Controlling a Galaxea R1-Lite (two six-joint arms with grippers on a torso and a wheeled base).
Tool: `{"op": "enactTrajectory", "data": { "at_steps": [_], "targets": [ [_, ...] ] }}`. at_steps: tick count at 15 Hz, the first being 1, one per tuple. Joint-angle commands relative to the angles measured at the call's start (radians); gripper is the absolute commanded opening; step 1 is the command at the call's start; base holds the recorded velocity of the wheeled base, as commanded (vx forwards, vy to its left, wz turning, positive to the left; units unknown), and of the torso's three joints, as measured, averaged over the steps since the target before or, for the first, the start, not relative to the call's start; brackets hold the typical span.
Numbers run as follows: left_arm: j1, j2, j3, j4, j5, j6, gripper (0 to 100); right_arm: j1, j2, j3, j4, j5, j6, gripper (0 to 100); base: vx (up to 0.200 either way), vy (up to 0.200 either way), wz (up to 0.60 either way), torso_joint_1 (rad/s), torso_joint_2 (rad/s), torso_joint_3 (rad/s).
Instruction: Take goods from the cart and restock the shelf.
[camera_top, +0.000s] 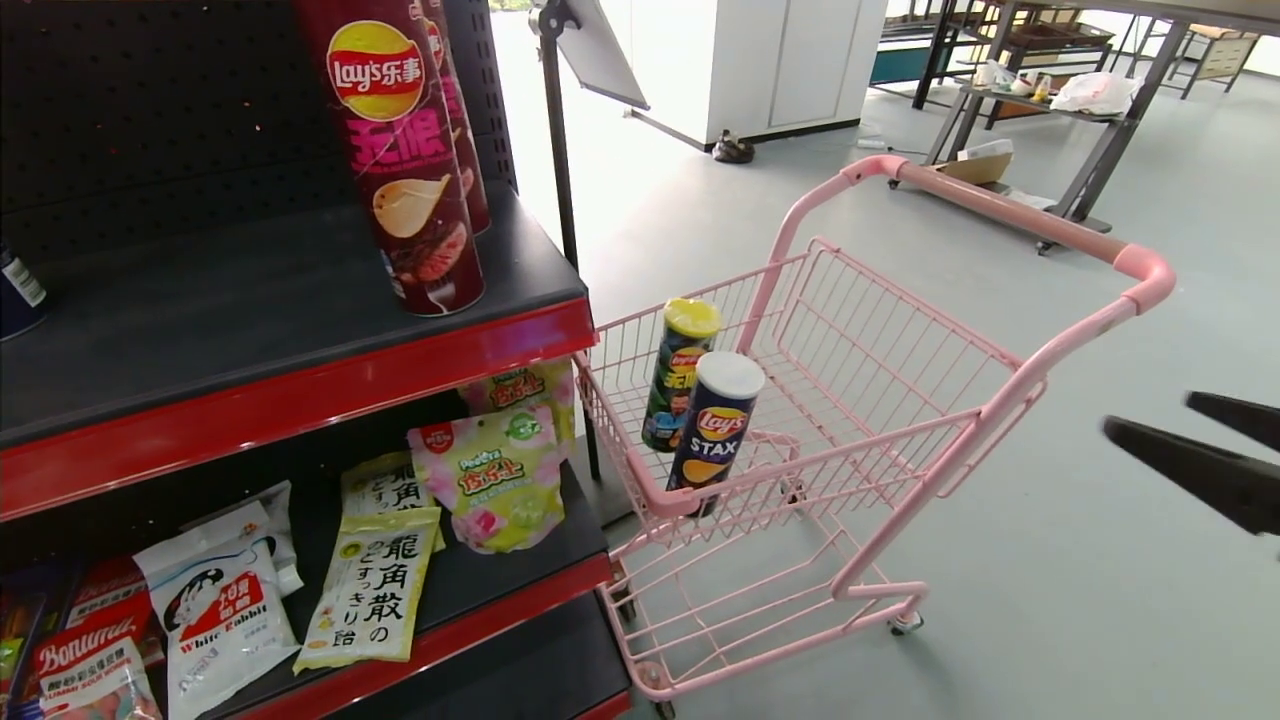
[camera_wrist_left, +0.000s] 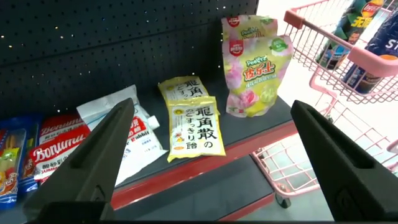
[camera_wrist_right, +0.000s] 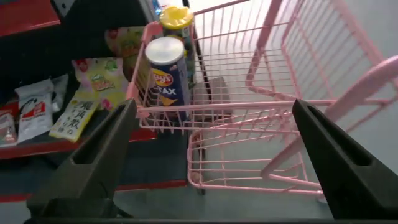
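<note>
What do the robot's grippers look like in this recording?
The left gripper and right gripper look alike. Each has two matte black fingers, broad at the base and tapering to blunt wedge-shaped tips. Their faces are flat, plain and unmarked.

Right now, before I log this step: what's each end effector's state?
Left end effector: open, holding nothing.
Right end effector: open, holding nothing.
</note>
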Motion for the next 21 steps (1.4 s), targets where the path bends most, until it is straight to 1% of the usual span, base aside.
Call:
{"op": "enactTrajectory", "data": {
  "at_steps": [1, 2, 3, 4, 7, 11, 15, 17, 21],
  "targets": [
    [0.0, 0.0, 0.0, 0.0, 0.0, -0.001, 100, 0.08, 0.537, -0.034, -0.307, 0.182, 0.004, 100, 0.0, 0.0, 0.0, 0.0, 0.0, 0.0],
    [0.0, 0.0, 0.0, 0.0, 0.0, 0.0, 100, 0.083, 0.577, -0.036, -0.355, 0.208, -0.003, 100, 0.0, 0.0, 0.0, 0.0, 0.0, 0.0],
    [0.0, 0.0, 0.0, 0.0, 0.0, 0.0, 100, 0.111, 0.651, -0.052, -0.395, 0.251, -0.04, 100, 0.0, 0.0, 0.0, 0.0, 0.0, 0.0],
    [0.0, 0.0, 0.0, 0.0, 0.0, 0.0, 100, 0.134, 0.677, -0.065, -0.395, 0.256, -0.046, 100, 0.0, 0.0, 0.0, 0.0, 0.0, 0.0],
    [0.0, 0.0, 0.0, 0.0, 0.0, 0.0, 100, 0.169, 0.773, -0.094, -0.402, 0.258, -0.06, 100, 0.0, 0.0, 0.0, 0.0, 0.0, 0.0],
    [0.0, 0.0, 0.0, 0.0, 0.0, 0.0, 100, 0.172, 0.893, -0.218, -0.402, 0.262, -0.066, 100, 0.0, 0.0, 0.0, 0.0, 0.0, 0.0],
    [0.0, 0.0, 0.0, 0.0, 0.0, 0.0, 100, 0.2, 0.953, -0.272, -0.404, 0.264, -0.066, 100, 0.0, 0.0, 0.0, 0.0, 0.0, 0.0],
    [0.0, 0.0, 0.0, 0.0, 0.0, 0.0, 100, 0.206, 1.008, -0.335, -0.406, 0.261, -0.069, 100, 0.0, 0.0, 0.0, 0.0, 0.0, 0.0],
    [0.0, 0.0, 0.0, 0.0, 0.0, 0.0, 100, 0.204, 1.082, -0.411, -0.406, 0.256, -0.089, 100, 0.0, 0.0, 0.0, 0.0, 0.0, 0.0]
  ]
}}
